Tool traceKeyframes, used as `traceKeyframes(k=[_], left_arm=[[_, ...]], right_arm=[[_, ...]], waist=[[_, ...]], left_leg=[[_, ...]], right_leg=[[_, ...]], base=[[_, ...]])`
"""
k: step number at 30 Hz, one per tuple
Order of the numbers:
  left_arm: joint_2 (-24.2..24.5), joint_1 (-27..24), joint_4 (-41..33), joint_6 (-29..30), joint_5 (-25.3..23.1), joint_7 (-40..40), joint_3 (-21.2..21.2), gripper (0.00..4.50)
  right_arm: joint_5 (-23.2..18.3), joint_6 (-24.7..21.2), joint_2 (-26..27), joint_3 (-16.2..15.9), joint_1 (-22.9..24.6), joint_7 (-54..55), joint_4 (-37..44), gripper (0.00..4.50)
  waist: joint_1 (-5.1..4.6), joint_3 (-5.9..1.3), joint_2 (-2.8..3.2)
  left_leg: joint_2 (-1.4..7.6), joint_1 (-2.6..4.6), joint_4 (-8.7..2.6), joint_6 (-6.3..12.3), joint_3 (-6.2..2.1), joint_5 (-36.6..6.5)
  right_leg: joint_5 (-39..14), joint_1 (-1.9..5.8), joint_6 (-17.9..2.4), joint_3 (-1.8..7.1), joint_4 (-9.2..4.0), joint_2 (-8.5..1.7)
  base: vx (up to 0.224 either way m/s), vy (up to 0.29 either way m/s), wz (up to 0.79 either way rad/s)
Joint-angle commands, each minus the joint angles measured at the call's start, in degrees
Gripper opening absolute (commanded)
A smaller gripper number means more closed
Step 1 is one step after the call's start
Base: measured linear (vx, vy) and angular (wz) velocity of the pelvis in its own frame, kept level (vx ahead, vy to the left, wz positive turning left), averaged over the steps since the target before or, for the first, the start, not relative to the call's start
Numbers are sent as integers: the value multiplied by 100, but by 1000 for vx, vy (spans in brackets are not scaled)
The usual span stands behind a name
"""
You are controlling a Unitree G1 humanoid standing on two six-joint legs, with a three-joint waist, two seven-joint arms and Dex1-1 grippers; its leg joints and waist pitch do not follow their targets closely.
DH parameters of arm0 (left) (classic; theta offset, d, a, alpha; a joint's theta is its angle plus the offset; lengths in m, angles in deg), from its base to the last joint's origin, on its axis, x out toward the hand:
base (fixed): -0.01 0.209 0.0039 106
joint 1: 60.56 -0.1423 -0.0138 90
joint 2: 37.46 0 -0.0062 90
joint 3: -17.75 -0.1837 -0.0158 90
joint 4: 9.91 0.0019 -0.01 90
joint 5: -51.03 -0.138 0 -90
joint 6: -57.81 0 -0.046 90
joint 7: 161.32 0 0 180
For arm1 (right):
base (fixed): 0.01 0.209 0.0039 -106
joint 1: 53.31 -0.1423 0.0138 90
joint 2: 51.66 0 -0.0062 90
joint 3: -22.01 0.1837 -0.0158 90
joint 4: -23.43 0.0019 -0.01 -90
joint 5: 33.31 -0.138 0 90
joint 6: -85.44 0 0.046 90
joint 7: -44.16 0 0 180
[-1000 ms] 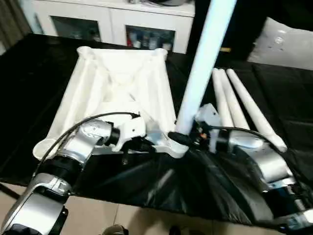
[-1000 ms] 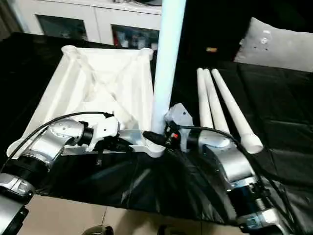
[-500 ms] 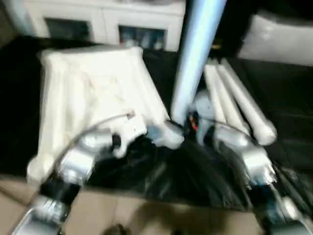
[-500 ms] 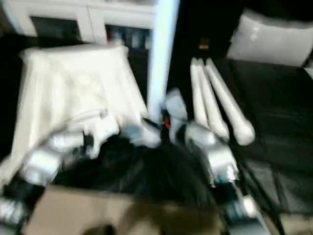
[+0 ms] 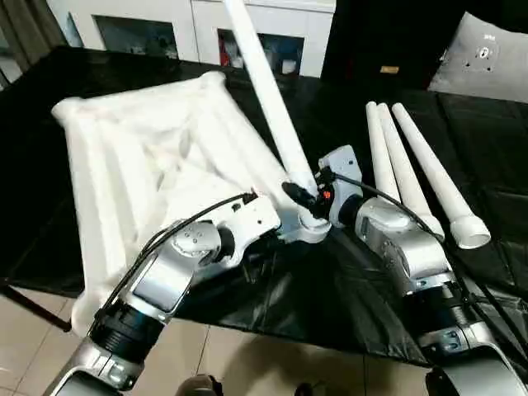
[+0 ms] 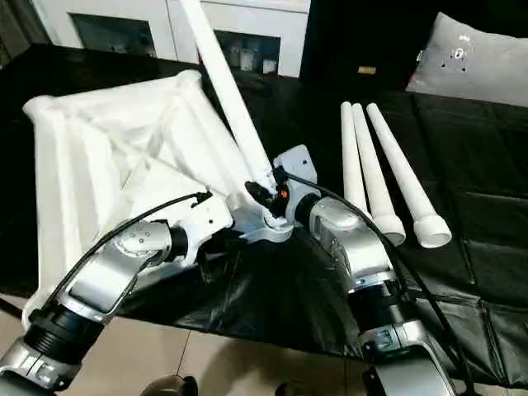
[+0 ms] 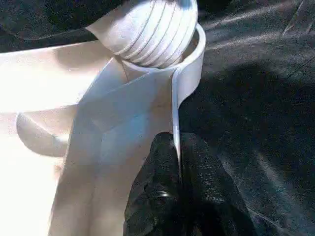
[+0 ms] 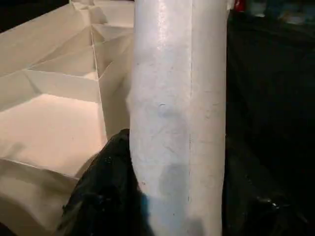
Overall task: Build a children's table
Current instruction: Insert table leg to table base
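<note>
The children's table top (image 5: 157,157) lies upside down on the black cover, ribbed underside up. One white leg (image 5: 264,91) stands in the near right corner socket (image 5: 313,227) and leans away toward the far left. My right gripper (image 5: 301,196) is shut on this leg just above the socket; in the right wrist view the leg (image 8: 179,98) sits between the black fingers (image 8: 108,177). My left gripper (image 5: 276,235) is shut on the top's thin rim wall (image 7: 174,113) beside that socket (image 7: 192,54), where the leg's ribbed end (image 7: 152,24) sits.
Three loose white legs (image 5: 412,173) lie side by side on the black cover (image 5: 346,289) to the right. A white cabinet (image 5: 198,25) stands behind the table, and a grey cushion (image 5: 487,58) is at the far right. Tiled floor lies below the near edge.
The camera has shifted. The held leg, which leaned up to the right, now leans to the far left, and the top has swung round. Both grips are unchanged.
</note>
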Motion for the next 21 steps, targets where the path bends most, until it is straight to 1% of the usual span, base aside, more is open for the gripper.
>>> traceKeyframes(k=[1,2,3,4,5,6,7,8,9,10,11,12,13,14,15,16,17,18,19,20,21], left_arm=[[127,145,22,-619,-13,28,70,0],[176,144,83,-878,23,119,78,0],[226,143,154,-1174,67,240,77,0],[284,164,237,-1342,69,296,87,0],[318,184,297,-1429,78,322,94,0],[286,180,348,-1416,279,447,218,0],[283,187,353,-1434,361,515,252,0],[283,200,360,-1469,494,628,305,28],[287,191,331,-1441,574,694,340,44],[293,191,329,-1462,649,731,382,55],[282,178,304,-1446,762,794,443,59],[275,171,290,-1441,841,838,485,80],[275,171,290,-1441,841,838,485,80],[227,189,243,-1392,1054,847,635,91],[180,218,223,-1334,1209,857,742,99],[130,264,200,-1269,1379,880,862,99],[129,265,200,-1267,1383,881,864,113],[-14,546,352,-1077,1504,603,1180,113],[-29,581,376,-1056,1503,558,1212,123],[-164,945,676,-945,1434,56,1472,123],[-204,1059,782,-941,1410,-104,1541,139]], right_arm=[[-229,60,104,265,403,-8,-312,189],[-391,145,157,445,436,-7,-205,189],[-510,258,194,592,464,-5,-109,189],[-721,322,226,779,513,-79,46,189],[-868,362,238,898,548,-140,155,189],[-1115,373,244,1072,628,-255,397,189],[-1205,341,234,1111,666,-321,488,189],[-1356,286,216,1176,729,-437,640,189],[-1384,308,207,1200,758,-452,696,189],[-1433,321,209,1236,792,-496,765,189],[-1433,348,199,1238,822,-521,817,189],[-1434,365,192,1238,843,-541,852,189],[-1434,365,192,1238,843,-541,852,189],[-1499,391,173,1217,922,-652,997,189],[-1453,426,168,1204,951,-599,1038,189],[-1370,510,163,1178,978,-532,1076,189],[-1367,512,163,1177,979,-530,1077,189],[-1454,183,96,1100,1045,-516,1291,189],[-1460,168,91,1092,1052,-525,1310,189],[-1508,96,68,1018,1103,-633,1460,189],[-1509,103,66,999,1115,-668,1495,189]], waist=[[-23,-335,4],[-18,-358,-4],[-15,-388,-5],[-21,-446,-17],[-15,-466,-16],[4,-468,-9],[4,-468,-9],[-1,-479,-16],[2,-502,-17],[-5,-499,-19],[1,-499,10],[2,-493,4],[-8,-484,-3],[-4,-482,3],[-3,-479,0],[0,-491,10],[-1,-488,5],[-12,-477,3],[-6,-476,0],[-6,-476,0],[13,-466,7]], left_leg=[[341,-4,-414,155,-105,-1086],[344,-6,-395,238,-97,-906],[330,-28,-365,338,-96,-639],[319,-38,-310,464,-86,-233],[313,-34,-291,533,-75,-55],[295,-58,-253,777,-58,205],[295,-58,-253,777,-58,205],[296,-73,-241,867,-58,261],[303,-83,-216,946,-62,376],[300,-93,-211,979,-60,422],[294,-100,-198,998,-61,391],[312,-96,-200,993,-57,342],[306,-102,-205,968,-52,228],[306,-103,-203,935,-45,122],[313,-101,-207,922,-48,84],[316,-93,-206,877,-51,60],[313,-98,-204,848,-49,60],[313,-90,-213,807,-49,6],[307,-79,-199,762,-41,-56],[307,-79,-199,762,-41,-56],[295,-75,-189,691,-45,-291]], right_leg=[[-937,192,-1067,364,-471,-420],[-618,200,-1109,367,-441,-416],[-180,225,-1165,358,-391,-399],[465,247,-1274,348,-298,-380],[783,247,-1341,343,-261,-362],[1348,247,-1473,336,-210,-360],[1348,247,-1473,336,-210,-360],[1444,257,-1538,323,-193,-359],[1586,264,-1590,316,-158,-363],[1615,258,-1619,312,-154,-361],[1546,252,-1673,304,-154,-370],[1431,240,-1725,297,-159,-367],[1228,245,-1725,293,-171,-362],[1055,251,-1713,299,-188,-375],[970,252,-1691,299,-197,-376],[847,251,-1671,297,-198,-376],[815,250,-1670,299,-197,-377],[701,242,-1663,300,-212,-361],[640,239,-1658,304,-215,-353],[640,239,-1658,304,-215,-353],[415,233,-1614,304,-245,-359]], base=[[0,0,0],[0,0,0],[0,0,0],[0,0,0],[0,0,0],[0,0,0],[0,0,0],[0,0,0],[0,0,0],[0,0,0],[0,0,0],[0,0,0],[0,0,0],[0,0,0],[0,0,0],[0,0,0],[0,0,0],[0,0,0],[0,0,0],[0,0,0],[0,0,0]])
